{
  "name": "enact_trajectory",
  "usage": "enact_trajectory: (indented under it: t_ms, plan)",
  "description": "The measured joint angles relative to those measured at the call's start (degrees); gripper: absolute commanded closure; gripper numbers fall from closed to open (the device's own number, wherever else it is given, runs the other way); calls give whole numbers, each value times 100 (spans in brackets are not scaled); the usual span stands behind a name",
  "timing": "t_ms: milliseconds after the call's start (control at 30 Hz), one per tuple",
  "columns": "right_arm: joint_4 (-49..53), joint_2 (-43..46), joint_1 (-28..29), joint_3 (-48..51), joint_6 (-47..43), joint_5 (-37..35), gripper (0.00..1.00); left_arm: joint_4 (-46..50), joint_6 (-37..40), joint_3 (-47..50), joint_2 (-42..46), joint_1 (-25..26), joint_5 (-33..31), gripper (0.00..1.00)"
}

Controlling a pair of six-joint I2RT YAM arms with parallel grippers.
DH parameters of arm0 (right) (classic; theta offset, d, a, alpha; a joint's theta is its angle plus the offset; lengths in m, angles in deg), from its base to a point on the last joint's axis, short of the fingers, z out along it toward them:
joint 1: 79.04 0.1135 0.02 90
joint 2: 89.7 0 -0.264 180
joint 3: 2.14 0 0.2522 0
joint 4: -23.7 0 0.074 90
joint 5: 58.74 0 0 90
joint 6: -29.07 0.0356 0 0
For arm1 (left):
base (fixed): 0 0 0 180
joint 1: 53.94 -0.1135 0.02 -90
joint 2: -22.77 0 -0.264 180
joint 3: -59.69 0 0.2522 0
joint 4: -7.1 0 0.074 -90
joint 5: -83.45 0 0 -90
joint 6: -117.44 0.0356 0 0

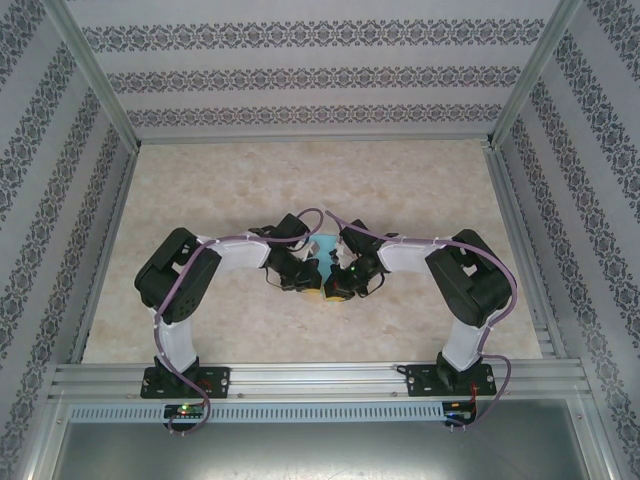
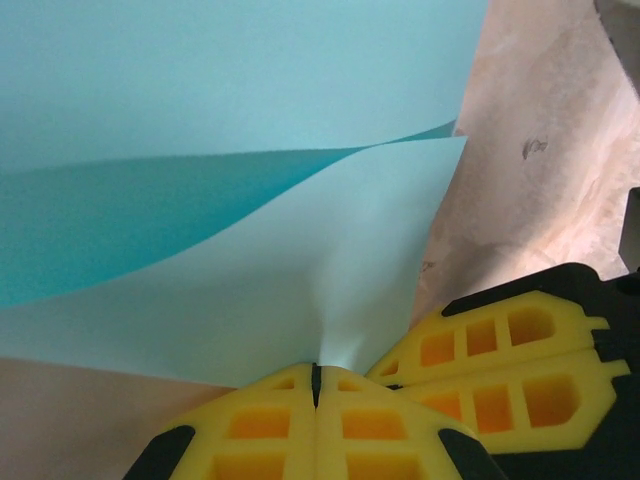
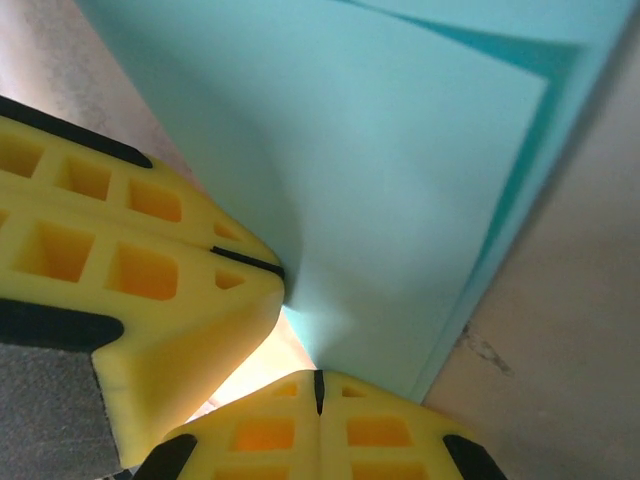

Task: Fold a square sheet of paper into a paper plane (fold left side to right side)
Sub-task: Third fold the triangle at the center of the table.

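The job was at its first fold, the left side of the sheet going over to the right. At the middle of the bench (image 2: pixel 540 150) the two arms met nose to nose. The left gripper (image 2: pixel 316 380) was shut tight on the near edge of the square sheet of paper (image 2: pixel 270 290), the paper puckering where it ran into the seam between the fingers. The right gripper (image 3: pixel 318 385) was shut on the same edge just beside it, so that the two sets of yellow fingers almost touched.

The sheet lay doubled over on the bench between and beyond the grippers. Its upper layer was bowed up off the lower one, and a dark wedge of shadow showed between them in the left wrist view. In the right wrist view the edges of the two layers ran close together but not quite in line, a thin strip of the lower layer showing along the side. I judged the fold begun but not set: no sharp crease could be seen anywhere.

The next move would call for bringing the free edge down flush with the edge below, keeping the corners matched. After that the fold line would need pressing flat. Thin paper pinched this near one spot could twist or slip askew, so both grippers would have to travel together.
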Motion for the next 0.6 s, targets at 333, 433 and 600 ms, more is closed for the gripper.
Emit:
enact_trajectory:
  t_ms: [333,433,600]
  plan:
    - [83,-31,0,-59,-68,-22,100,341,310,-229,-76,-74,-153,100]
    - [92,-33,0,-61,-105,-22,100,409,387,-273,-92,-170,-181,100]
    - [125,-59,0,-105,-197,-42,100,529,476,-400,-173,-323,-151,100]
